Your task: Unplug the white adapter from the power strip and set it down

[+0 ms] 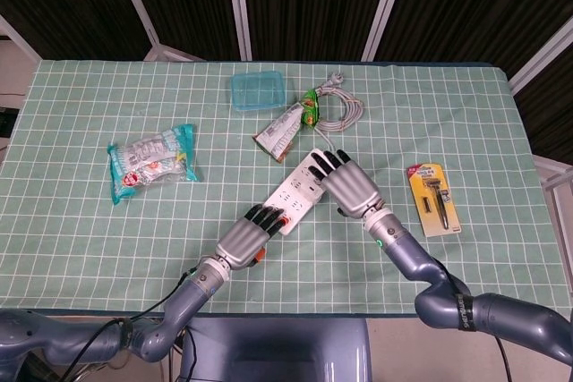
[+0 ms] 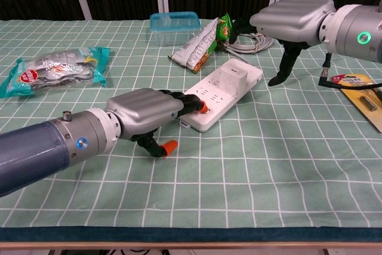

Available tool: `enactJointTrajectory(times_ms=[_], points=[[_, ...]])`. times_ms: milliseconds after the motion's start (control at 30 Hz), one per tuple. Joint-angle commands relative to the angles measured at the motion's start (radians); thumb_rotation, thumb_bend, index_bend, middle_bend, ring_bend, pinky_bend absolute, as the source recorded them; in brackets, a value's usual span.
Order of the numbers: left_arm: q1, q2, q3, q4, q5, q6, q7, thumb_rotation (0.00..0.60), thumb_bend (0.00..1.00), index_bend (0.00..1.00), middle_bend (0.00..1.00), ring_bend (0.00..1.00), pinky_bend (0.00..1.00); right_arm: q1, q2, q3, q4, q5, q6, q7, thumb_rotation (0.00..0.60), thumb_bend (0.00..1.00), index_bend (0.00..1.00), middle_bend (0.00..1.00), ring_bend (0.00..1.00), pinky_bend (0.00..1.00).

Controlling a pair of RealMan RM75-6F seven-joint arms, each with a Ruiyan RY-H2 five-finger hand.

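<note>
Chest view puts the adapter (image 2: 233,77) still plugged in at the upper-right end of the strip (image 2: 222,94), centre frame. I judge this the approach step. My left hand (image 2: 145,111) presses its fingers (image 2: 190,103) on the strip's lower-left end, pinning it to the tabletop (image 2: 268,171). My right hand (image 2: 292,21) hovers just above the adapter, fingers spread, holding nothing. Next, it should lower, pinch the adapter and pull.

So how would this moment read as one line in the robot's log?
left hand: presses power strip end | right hand: open, above strip | white adapter: plugged in
</note>
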Motion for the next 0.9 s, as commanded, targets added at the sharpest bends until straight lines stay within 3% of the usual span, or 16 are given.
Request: enactJointTrajectory(times_ms=[33, 900], points=[[-0.002, -0.001, 0.005, 0.004, 0.001, 0.001, -0.007, 0.6, 0.46, 0.1, 0.05, 0.02, 0.1, 0.021, -0.029, -0.013, 0.044, -0.009, -0.015, 0.019, 0.6, 0.16, 0.22, 0.13, 0.15, 0.21], [-0.019, -0.013, 0.038, 0.058, 0.014, -0.005, -0.077, 0.6, 0.46, 0.1, 0.05, 0.02, 0.1, 0.121, -0.209, -0.044, 0.326, -0.024, -0.075, 0.146, 0.6, 0.16, 0.3, 0.18, 0.18, 0.23]])
